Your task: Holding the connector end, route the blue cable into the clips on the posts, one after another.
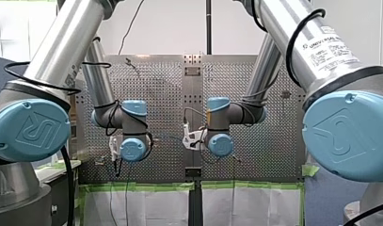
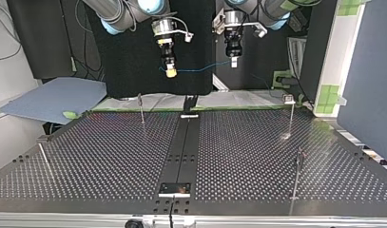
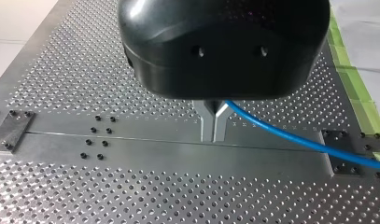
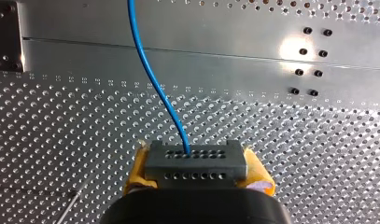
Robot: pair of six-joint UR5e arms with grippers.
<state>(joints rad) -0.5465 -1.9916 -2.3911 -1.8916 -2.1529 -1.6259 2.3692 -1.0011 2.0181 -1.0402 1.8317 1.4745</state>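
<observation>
My right tool (image 4: 197, 173) clamps the connector (image 4: 195, 156); left tool (image 3: 214, 133) seemingly pinches the blue cable (image 3: 290, 135), posts (image 2: 141, 108) well below

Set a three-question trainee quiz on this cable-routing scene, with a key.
1. True or false: the thin blue cable hangs between both grippers, clear of the slim metal posts.
2. My right gripper, with yellow pads, holds: A the dark grey perforated connector block; B a post; C nothing.
3. Fill in: my left gripper's metal fingers are shut on the ____.
Key: 1 true; 2 A; 3 blue cable.
</observation>
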